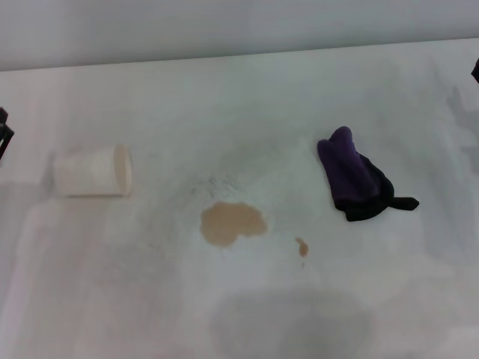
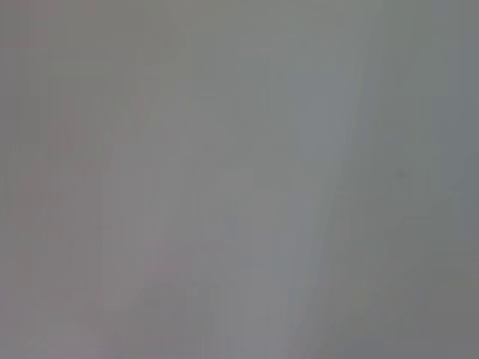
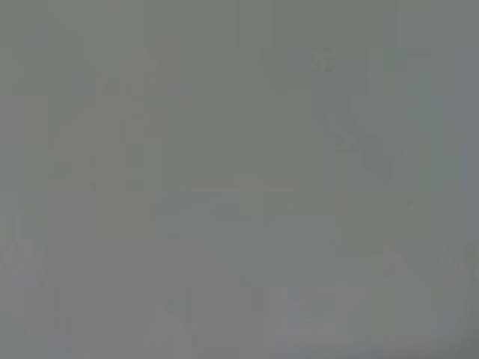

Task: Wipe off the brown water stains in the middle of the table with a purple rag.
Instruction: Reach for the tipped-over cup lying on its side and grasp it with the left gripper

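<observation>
The brown water stains lie in the middle of the white table (image 1: 247,105): a tan blotch (image 1: 231,224) and a small brown droplet (image 1: 301,246) to its right. The purple rag (image 1: 352,173) sits bunched up to the right of the stains, its black tail pointing right. Nothing touches it. Only a dark sliver of my left gripper (image 1: 4,133) shows at the far left edge, and a sliver of my right gripper (image 1: 475,69) at the far right edge. Both are far from the rag and the stains. The two wrist views show only a plain grey surface.
A cream paper cup (image 1: 94,171) lies on its side at the left of the table, its mouth facing right. Faint grey speckles (image 1: 217,184) dot the surface just above the blotch. The table's far edge meets a pale wall.
</observation>
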`<state>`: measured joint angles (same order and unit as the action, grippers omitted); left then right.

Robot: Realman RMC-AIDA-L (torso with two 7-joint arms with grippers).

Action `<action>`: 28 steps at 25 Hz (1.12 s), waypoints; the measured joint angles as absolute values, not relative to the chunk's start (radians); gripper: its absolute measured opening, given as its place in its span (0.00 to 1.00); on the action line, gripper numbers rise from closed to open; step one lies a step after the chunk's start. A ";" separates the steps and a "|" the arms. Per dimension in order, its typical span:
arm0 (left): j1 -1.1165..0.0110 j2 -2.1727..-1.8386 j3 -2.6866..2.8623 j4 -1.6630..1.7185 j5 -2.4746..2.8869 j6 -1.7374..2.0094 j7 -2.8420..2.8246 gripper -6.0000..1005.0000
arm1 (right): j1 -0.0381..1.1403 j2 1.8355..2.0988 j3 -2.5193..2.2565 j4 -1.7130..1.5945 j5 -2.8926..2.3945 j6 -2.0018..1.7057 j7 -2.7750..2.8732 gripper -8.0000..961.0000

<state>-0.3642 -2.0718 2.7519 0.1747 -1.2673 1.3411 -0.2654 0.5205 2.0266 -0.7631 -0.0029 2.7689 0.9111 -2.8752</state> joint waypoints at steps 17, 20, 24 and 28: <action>-0.604 -2.025 2.844 -0.425 -0.788 1.521 -1.240 0.88 | 0.534 2.022 -0.782 -0.014 2.769 0.892 -2.875 0.91; -0.624 -2.012 2.845 -0.522 -0.717 1.611 -1.279 0.88 | 0.536 2.021 -0.821 -0.014 2.769 0.876 -2.875 0.91; -0.671 -1.980 2.846 -0.650 -0.581 1.716 -1.284 0.88 | 0.543 2.024 -0.830 -0.015 2.769 0.863 -2.875 0.91; -0.748 -1.918 2.848 -0.706 -0.440 1.750 -1.262 0.88 | 0.543 2.027 -0.832 -0.012 2.769 0.863 -2.875 0.91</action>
<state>-0.7482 -1.9176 2.8475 -0.7060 -0.4402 1.7498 -1.2622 0.5432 2.0270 -0.8324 -0.0116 2.7688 0.8627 -2.8746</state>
